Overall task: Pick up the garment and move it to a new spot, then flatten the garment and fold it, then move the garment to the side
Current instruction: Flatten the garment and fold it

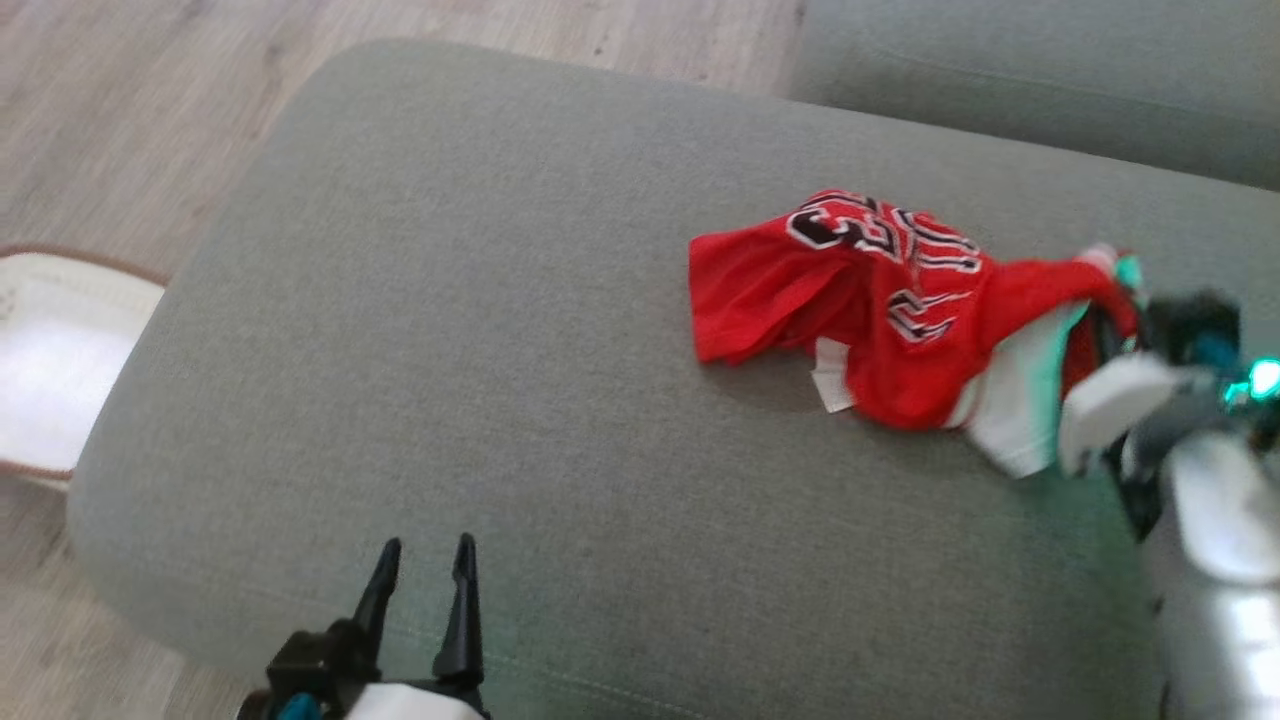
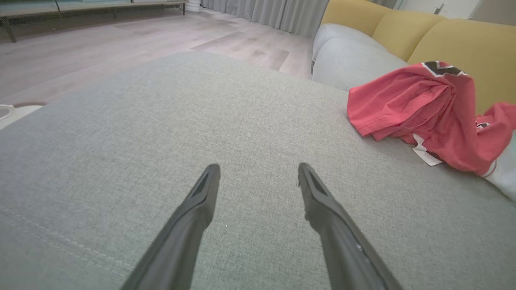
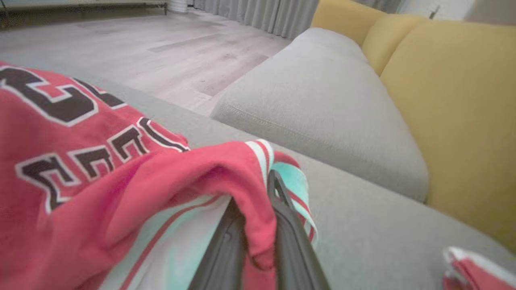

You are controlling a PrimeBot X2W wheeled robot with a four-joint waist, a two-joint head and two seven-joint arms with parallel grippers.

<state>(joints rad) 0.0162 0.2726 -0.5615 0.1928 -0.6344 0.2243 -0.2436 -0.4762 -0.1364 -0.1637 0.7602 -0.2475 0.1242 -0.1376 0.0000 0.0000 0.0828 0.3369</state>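
Right pincer (image 3: 254, 193) is clamping shut on the striped trim of the red garment (image 1: 880, 310), which is lying crumpled, soft and floppy, on the right side of the grey woven sofa cushion (image 1: 450, 350). Left pincer (image 1: 428, 545) is hanging open, empty. Guessing the pick-up is only just starting, with flattening and folding left to do.

Your left gripper (image 1: 428, 548) sits low at the near left, fingers pointing forward and spread apart with a clear gap between the tips; the left wrist view shows that gripper (image 2: 259, 168) holding nothing. Your right gripper (image 3: 258, 209) is out at the right, its two fingers pinched together on a fold of the garment (image 3: 121, 181). In the head view, your right forearm (image 1: 1220, 560) rises pale from the lower right corner, and the wrist there is blurred.
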